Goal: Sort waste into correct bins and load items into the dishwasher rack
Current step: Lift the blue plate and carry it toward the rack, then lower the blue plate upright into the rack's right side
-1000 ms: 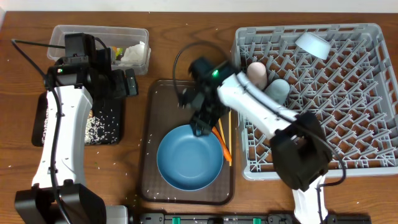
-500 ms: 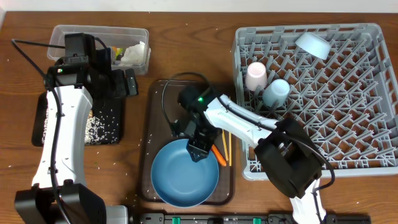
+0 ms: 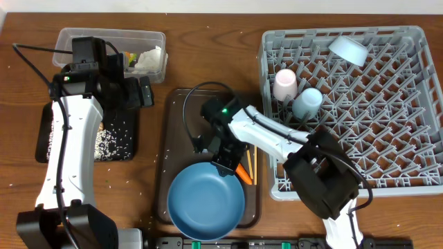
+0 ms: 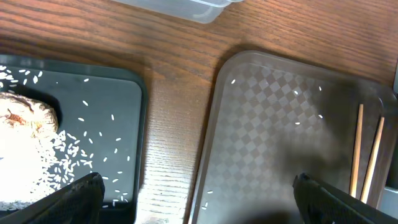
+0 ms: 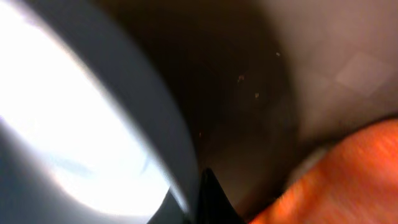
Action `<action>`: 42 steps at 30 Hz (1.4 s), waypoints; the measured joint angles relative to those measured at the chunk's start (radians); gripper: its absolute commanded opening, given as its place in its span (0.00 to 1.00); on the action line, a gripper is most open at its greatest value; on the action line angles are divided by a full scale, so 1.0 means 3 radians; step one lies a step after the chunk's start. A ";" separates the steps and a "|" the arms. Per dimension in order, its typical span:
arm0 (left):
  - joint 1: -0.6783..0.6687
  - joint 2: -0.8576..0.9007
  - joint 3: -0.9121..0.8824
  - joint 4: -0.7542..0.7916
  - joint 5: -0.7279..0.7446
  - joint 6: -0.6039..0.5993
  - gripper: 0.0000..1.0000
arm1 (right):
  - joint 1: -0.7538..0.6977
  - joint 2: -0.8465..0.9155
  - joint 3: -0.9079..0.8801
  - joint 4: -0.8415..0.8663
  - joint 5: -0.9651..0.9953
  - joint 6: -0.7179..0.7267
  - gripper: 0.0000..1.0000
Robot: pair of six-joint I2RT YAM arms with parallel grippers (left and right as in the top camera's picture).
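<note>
Grey plastic rack (image 3: pixel 387 138): I see pink cup (image 3: pixel 284 84), light-blue cup (image 3: pixel 306 104), light-blue bowl (image 3: pixel 348 48).
Black tray (image 4: pixel 124 93): white rice (image 4: pixel 37 168).
Left jaws: released.
Right jaws: clenched on blue plate (image 3: pixel 206 204).

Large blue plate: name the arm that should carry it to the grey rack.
Right, probably. The right gripper is shut at the large blue plate's rim, with the grey plastic rack on its side; the left gripper hangs open by the shallow black tray, away from the plate.
</note>
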 measured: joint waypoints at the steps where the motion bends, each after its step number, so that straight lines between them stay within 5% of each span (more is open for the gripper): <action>1: 0.0000 0.0000 0.0000 0.0000 0.0000 0.0000 0.98 | -0.0041 0.0000 0.0033 -0.0028 -0.0008 0.0000 0.01; 14: 0.0000 0.0000 0.0000 0.0000 0.0000 0.0000 0.98 | -0.0851 -0.0242 0.1347 -0.0134 0.0404 0.0341 0.01; 34: 0.0000 0.0000 0.0000 0.0000 0.0000 0.0000 0.98 | -0.2181 -0.0950 0.1624 -0.0150 0.3574 0.2082 0.01; 42: 0.0000 0.0000 0.0000 0.0000 0.0000 0.0000 0.98 | -0.2455 -0.1003 0.1625 -0.0155 0.4819 0.2314 0.01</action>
